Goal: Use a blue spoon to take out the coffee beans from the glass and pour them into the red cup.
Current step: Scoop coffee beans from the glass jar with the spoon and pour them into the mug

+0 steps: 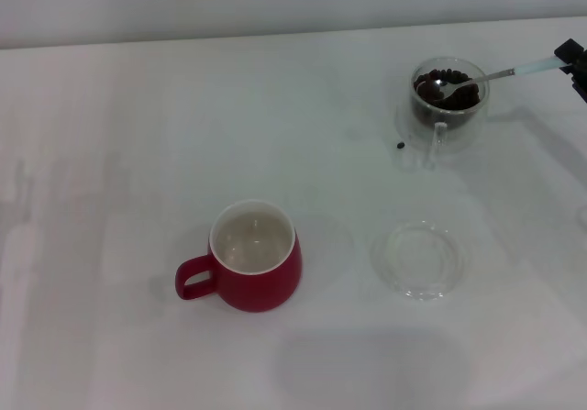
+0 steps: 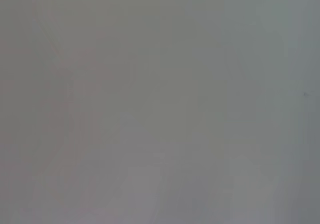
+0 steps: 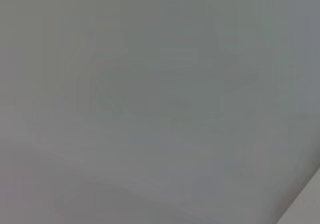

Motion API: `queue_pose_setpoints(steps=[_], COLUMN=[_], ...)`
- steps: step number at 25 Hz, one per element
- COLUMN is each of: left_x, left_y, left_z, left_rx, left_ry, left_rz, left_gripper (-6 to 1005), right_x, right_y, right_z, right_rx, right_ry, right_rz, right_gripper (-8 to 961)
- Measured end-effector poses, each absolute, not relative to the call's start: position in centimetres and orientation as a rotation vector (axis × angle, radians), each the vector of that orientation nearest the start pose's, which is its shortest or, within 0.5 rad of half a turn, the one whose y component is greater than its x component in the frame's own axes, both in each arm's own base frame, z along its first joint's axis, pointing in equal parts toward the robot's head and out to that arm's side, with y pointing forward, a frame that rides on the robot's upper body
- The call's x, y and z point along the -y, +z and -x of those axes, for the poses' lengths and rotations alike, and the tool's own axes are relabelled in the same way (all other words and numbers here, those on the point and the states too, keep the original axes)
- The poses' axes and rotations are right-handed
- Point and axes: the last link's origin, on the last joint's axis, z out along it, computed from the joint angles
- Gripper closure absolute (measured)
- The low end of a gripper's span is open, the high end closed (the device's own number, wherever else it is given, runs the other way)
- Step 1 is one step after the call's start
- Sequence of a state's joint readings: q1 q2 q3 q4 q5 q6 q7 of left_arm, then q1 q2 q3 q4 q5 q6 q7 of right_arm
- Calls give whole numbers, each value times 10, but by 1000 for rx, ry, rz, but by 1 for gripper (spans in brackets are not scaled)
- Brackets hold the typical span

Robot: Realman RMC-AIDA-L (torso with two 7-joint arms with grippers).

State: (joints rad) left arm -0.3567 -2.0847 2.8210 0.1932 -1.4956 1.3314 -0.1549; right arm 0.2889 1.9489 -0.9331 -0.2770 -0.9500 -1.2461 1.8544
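Observation:
The glass (image 1: 447,100) stands at the back right of the table, with a heap of coffee beans (image 1: 451,93) in it. The blue spoon (image 1: 500,72) has its silver bowl among the beans, and its pale blue handle runs right over the rim. My right gripper (image 1: 570,59) shows at the right edge of the head view, shut on the handle's end. The red cup (image 1: 254,261) stands at the front middle, handle to the left, with nothing visible on its cream inside. The left gripper is out of view. Both wrist views show only plain grey surface.
A single coffee bean (image 1: 401,144) lies on the table just left of the glass. A flat clear glass saucer (image 1: 419,260) sits right of the red cup. The white table (image 1: 138,153) runs back to a pale wall.

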Motion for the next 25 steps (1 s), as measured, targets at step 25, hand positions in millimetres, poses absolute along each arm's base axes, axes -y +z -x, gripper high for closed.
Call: queue_pose_setpoints(steps=[25], left_x=[-295], left_y=[-12], left_z=[344], left_rx=[633], left_ry=[-760], left_rz=[1443], left_gripper=[334], right_x=[-283], right_y=[23], right_z=[-348], right_rx=[-1753], right_ry=[1485], right_rz=[1582], right_gripper=[807])
